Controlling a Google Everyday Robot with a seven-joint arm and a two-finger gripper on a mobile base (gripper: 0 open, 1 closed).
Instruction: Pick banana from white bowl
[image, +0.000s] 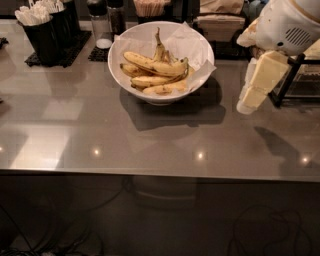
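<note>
We judge the pick not yet begun: the banana (150, 63) lies in the white bowl (114, 75) on the counter (100, 130), while our gripper (246, 105) hangs well apart at the right, its opening impossible to tell.

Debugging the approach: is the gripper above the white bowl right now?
No, the gripper hangs over the counter's right side, clear of the white bowl, where the banana lies untouched.
</note>
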